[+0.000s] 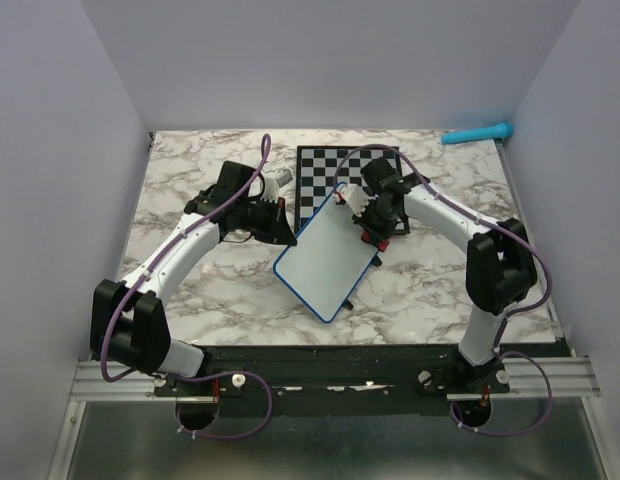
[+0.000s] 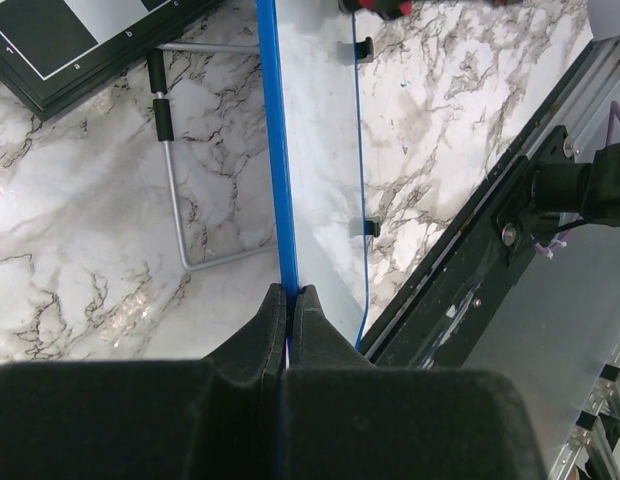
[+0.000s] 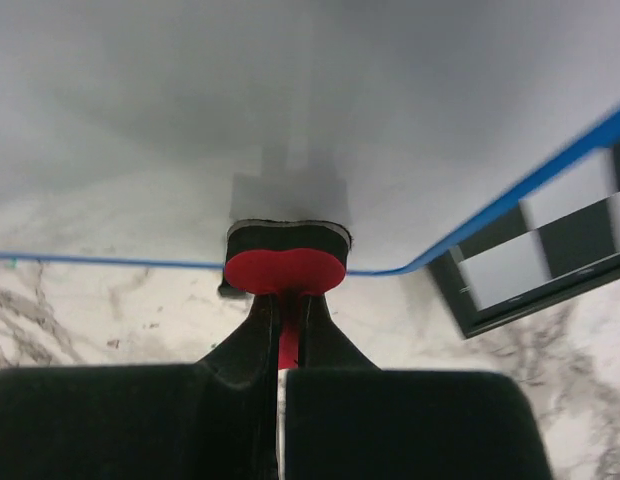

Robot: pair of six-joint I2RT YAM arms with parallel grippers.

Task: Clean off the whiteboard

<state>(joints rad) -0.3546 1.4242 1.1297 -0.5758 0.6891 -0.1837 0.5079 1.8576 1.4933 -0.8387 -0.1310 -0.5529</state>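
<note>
- Your left gripper (image 2: 288,296) is pinching the whiteboard (image 1: 325,268) by its thin blue rim, with both fingers closed tight on the edge.
- The whiteboard is sitting just in front of the chessboard (image 1: 325,175), turned at an angle. Its far end is reaching over the chessboard's near edge, and the rest is lying above the marble table (image 1: 210,290).
- Your right gripper (image 3: 287,312) is clamping the red stem of an eraser (image 3: 285,268). The eraser's round pad is pressing on the white face close to the rounded corner beside the chessboard.
- A wire stand (image 2: 162,118) is showing on the table between the pinched rim and the chessboard. That side of the board seems to be riding above the marble, but you cannot tell whether it is lifted or merely propped.
- You are handling what looks like a light, thin, stiff panel with a slick face, so it will likely be skating and pivoting toward the chessboard whenever the eraser pushes.
- The rim is the sensible place to hold it, and a pinch that narrow is probably giving little resistance to twisting.
- Pressing hard near the middle may be bowing the panel, so moderate pressure looks wiser.
- No handwriting is showing on the parts in view, so you cannot judge how much wiping remains.
</note>
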